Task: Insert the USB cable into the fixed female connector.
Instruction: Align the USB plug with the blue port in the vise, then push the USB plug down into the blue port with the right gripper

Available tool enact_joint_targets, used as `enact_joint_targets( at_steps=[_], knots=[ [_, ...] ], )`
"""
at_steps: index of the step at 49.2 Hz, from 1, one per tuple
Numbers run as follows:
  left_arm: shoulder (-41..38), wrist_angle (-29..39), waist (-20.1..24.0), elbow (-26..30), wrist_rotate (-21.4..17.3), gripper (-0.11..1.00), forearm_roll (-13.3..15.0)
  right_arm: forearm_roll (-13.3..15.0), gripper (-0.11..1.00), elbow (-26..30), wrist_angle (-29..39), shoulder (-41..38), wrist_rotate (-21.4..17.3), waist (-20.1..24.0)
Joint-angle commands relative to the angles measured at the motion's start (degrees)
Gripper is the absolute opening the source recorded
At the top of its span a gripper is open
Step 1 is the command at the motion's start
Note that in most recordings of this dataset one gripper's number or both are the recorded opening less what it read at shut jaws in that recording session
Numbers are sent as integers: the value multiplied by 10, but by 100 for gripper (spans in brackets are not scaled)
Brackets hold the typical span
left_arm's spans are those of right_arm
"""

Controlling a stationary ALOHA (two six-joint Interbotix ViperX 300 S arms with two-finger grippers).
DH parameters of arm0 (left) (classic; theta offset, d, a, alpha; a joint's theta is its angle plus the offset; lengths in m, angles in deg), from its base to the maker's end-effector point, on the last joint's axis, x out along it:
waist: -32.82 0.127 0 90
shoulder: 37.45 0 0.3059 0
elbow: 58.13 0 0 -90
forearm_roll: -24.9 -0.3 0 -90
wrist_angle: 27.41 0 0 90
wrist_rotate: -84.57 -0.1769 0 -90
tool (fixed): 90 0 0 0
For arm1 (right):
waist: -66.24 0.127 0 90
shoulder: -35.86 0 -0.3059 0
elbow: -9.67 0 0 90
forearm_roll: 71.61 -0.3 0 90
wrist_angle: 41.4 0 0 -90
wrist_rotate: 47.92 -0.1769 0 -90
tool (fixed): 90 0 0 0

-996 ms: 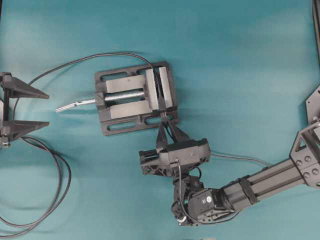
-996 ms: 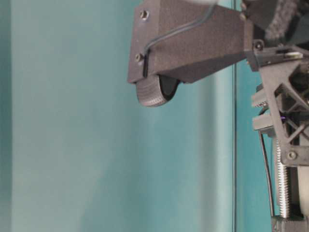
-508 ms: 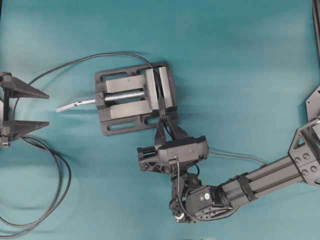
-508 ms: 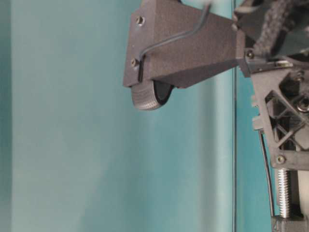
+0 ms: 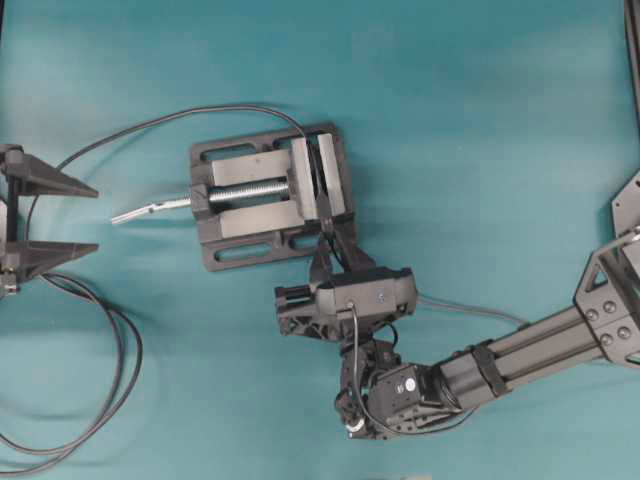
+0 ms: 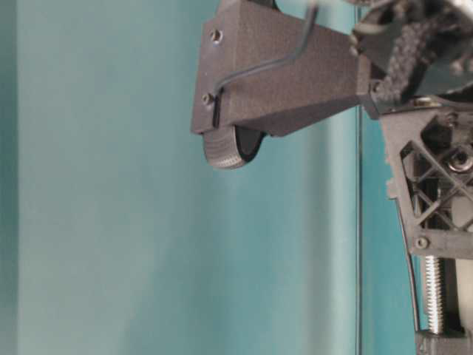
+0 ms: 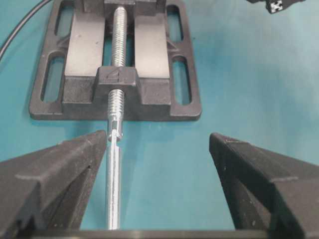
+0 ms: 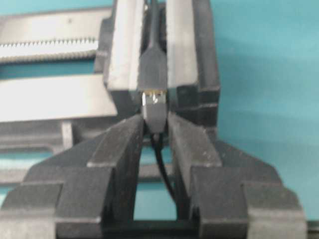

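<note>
Worktop (image 5: 480,120): teal surface, on which the vise (image 5: 270,195) is resting.
Fixed female connector (image 8: 153,77): dark socket, being clamped upright between the two vise blocks, mouth facing the right gripper.
USB cable (image 8: 160,164): thin dark lead, being trailed back between the jaws; its black plug (image 8: 153,110) is being pinched at the jaw tips.
Right gripper (image 8: 153,127): jaws being clenched on the plug, tips just short of the vise blocks.
Key relation: plug and socket are being held on one line, long axes matching; a bright metal band is being shown where they meet, so the plug is judged touching or barely entered, not fully seated.
Next move, judged: a straight push along that axis is being called for.
Left gripper (image 7: 159,164): jaws being held released and wide, nothing between them, well apart from the socket, facing the silver screw handle (image 7: 113,164).
Nearer arm: the right.
</note>
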Motion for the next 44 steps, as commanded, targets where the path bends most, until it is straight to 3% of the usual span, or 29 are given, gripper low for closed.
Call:
enact_joint_targets(
  at_steps=[1, 23, 32, 44],
  knots=[
    [-3, -4, 1, 6, -2, 100, -2, -1, 20, 11, -5, 32, 2, -10],
    [-3, -4, 1, 6, -2, 100, -3, 4, 20, 9, 18, 32, 7, -50],
    [-3, -4, 1, 6, -2, 100, -2, 35, 20, 16, 20, 20, 10, -79],
    [6, -1, 12, 4, 0, 100, -2, 41, 20, 25, 18, -2, 9, -95]
  ],
)
